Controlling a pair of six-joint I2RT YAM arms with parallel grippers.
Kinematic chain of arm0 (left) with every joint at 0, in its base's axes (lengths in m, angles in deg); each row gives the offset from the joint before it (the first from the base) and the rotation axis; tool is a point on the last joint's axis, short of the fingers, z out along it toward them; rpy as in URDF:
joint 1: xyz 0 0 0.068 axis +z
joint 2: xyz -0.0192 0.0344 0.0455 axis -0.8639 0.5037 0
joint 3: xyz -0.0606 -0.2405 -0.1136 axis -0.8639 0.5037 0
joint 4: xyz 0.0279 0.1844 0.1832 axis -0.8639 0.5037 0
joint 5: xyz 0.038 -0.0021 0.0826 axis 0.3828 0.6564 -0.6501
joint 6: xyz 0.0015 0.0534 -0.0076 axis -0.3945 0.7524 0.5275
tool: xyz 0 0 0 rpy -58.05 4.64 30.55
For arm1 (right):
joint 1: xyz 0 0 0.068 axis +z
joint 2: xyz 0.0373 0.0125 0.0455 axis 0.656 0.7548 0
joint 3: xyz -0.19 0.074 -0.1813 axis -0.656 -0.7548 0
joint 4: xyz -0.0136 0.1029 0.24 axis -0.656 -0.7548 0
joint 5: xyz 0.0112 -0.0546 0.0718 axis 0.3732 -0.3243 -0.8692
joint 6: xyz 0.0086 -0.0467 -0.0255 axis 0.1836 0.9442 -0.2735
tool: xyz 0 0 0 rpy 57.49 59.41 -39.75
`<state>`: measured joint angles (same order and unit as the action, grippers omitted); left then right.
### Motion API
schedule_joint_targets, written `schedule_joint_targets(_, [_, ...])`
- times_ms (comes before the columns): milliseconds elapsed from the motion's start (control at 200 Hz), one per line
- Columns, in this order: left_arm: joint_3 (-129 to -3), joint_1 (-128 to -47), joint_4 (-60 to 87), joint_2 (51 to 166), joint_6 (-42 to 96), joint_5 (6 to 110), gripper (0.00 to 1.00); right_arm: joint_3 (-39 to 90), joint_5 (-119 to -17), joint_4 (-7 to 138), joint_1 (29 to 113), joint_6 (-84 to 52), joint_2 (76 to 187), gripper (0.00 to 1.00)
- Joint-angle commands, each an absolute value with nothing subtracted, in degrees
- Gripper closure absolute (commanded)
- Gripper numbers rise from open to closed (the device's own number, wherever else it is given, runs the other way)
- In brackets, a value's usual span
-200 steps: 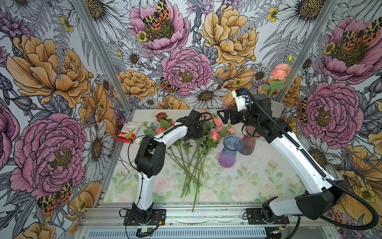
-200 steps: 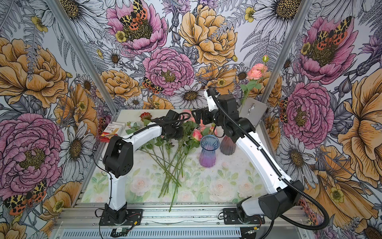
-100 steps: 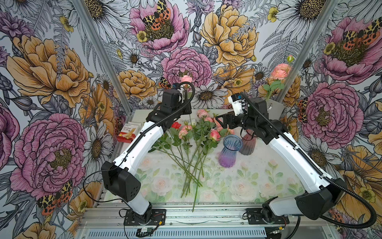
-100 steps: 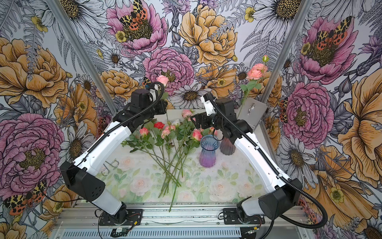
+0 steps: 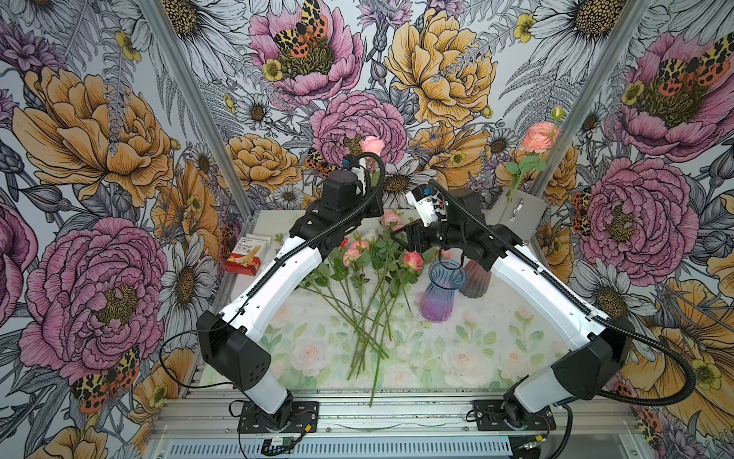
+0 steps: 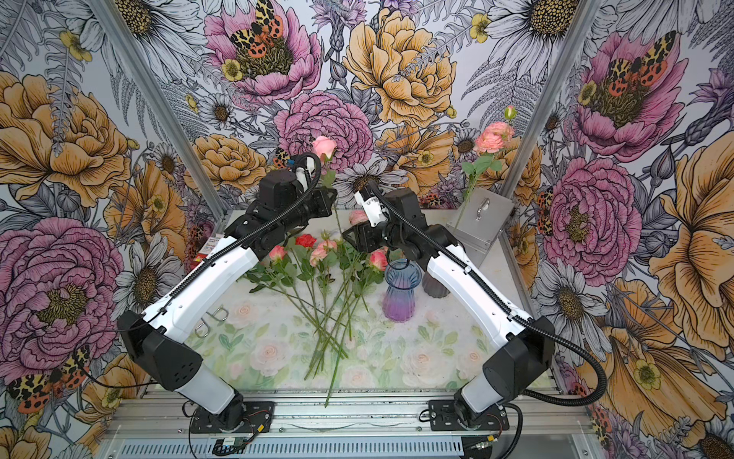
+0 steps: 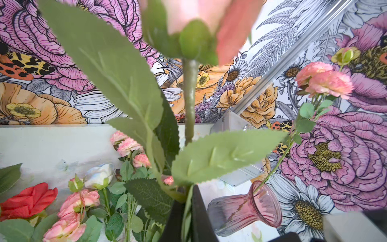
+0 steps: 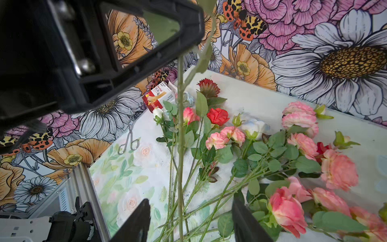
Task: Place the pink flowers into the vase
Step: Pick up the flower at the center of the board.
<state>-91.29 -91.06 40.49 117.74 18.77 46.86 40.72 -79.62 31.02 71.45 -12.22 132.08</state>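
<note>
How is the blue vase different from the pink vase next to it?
The blue vase is blue fading to purple; the pink vase is smoky pink. The blue vase looks empty, while the pink vase holds a tall spray with ruffled pink blooms. Both are ribbed glass, upright, with flared mouths.

pink rose: bloom blurred, cut by edge | pink vase: half behind right arm | box: print unreadable

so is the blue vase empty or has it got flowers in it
Empty. In both top views the blue vase stands upright with no stem in its mouth.
</note>
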Motion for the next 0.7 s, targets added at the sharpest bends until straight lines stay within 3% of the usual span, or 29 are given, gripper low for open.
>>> schedule_joint_targets(0, [-90.1,-91.7,38.6,115.8,17.0,46.4,0.98,43.2,-81.5,34.1,71.8,-14.2,132.5,0.41])
schedule_joint_targets(530, [-89.3,-92.9,36.0,116.5,14.5,47.9,0.98,47.1,-82.3,35.5,72.3,-15.6,136.7,0.5])
schedule_joint_targets(695, [-89.3,-92.9,36.0,116.6,14.2,48.5,0.98,47.9,-81.7,35.6,72.3,-16.1,137.4,0.63])
